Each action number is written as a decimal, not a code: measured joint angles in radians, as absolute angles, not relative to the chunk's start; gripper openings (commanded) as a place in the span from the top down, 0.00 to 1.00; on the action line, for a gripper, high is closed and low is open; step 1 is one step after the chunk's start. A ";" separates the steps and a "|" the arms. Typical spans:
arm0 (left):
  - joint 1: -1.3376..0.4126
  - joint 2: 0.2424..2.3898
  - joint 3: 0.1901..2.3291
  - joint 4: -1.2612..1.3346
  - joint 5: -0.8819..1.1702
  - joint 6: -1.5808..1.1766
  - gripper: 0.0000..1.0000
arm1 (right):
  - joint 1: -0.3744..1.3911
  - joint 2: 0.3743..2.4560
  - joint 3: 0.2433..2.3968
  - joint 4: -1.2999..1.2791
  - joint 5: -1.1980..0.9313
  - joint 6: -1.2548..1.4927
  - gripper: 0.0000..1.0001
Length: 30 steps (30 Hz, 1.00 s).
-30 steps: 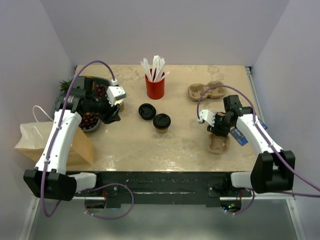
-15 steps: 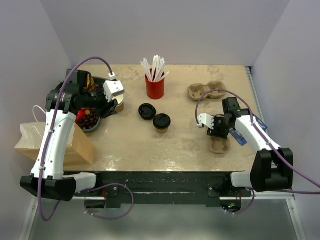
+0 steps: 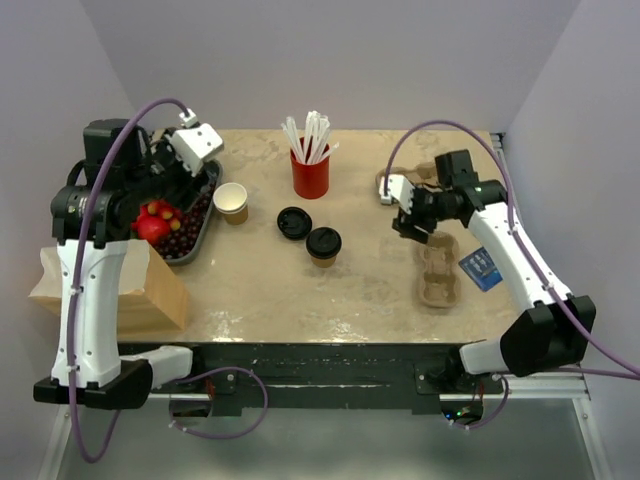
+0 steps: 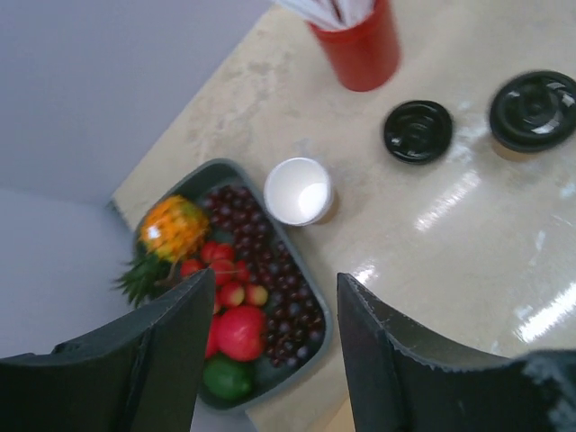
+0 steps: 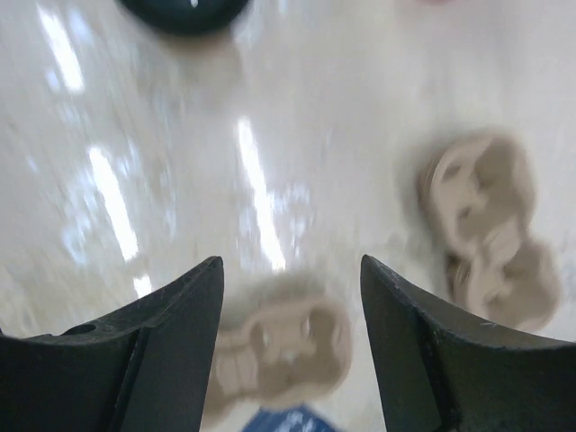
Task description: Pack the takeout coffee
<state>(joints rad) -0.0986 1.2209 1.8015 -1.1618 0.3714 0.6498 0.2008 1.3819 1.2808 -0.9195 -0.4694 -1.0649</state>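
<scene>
Top external view: both arms are raised above the counter [image 3: 370, 295], one on each side, and neither touches any object.
Takeout coffee: the takeout coffee [image 3: 323, 243] stands upright near the middle of the counter with its black lid on. It is well apart from both grippers and not in any carrier.
Left gripper: the left gripper [image 4: 274, 297] hangs high over the counter's left side with its fingers spread wide. Nothing is between them.
Right gripper: the right gripper [image 3: 410, 215] hangs over the right side with its fingers parted and is empty. The right wrist view is blurred, but the gap between the fingers is plain.
Loose lid: the flat black lid [image 3: 293, 222] lies just beside the takeout coffee, on its far left.
Lidless cup: the open tan cup [image 3: 231, 202] has a white inside and stands just beside the fruit tray's right rim.
Fruit tray: the dark tray [image 4: 319, 335] sits at the left edge and holds cherries, red fruit and a small pineapple [image 4: 171, 229].
Straw cup: the red cup [image 3: 310, 172] full of white straws stands at the back centre.
Carriers: one pulp cup carrier [image 3: 438, 275] lies right of the takeout coffee. A second carrier [image 3: 392, 181] lies farther back, partly hidden by the right arm.
Blue card: a blue card [image 3: 482, 268] lies just right of the nearer carrier.
Paper bag: a brown bag [image 3: 150, 295] sits at the front left.
</scene>
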 measured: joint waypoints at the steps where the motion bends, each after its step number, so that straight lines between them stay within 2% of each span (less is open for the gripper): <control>1: -0.084 1.209 1.806 -1.142 0.330 0.620 0.37 | 0.236 1.390 1.323 -0.910 -0.487 -1.019 0.36; 10: 0.078 1.156 1.915 -0.925 -0.009 0.401 0.30 | 0.580 1.551 1.708 -0.585 -0.535 -0.327 0.36; 14: 0.144 1.152 1.985 -0.868 -0.095 0.327 0.27 | 0.733 1.759 1.956 -0.415 -0.485 -0.045 0.35; 20: 0.164 1.082 1.982 -0.822 -0.112 0.272 0.27 | 0.954 2.074 2.262 -0.304 -0.430 0.140 0.34; 26: 0.178 0.983 1.909 -0.835 -0.091 0.272 0.26 | 1.099 2.238 2.358 -0.250 -0.352 0.225 0.31; 30: 0.184 0.956 1.895 -0.838 -0.059 0.272 0.26 | 1.162 2.278 2.391 -0.240 -0.274 0.232 0.37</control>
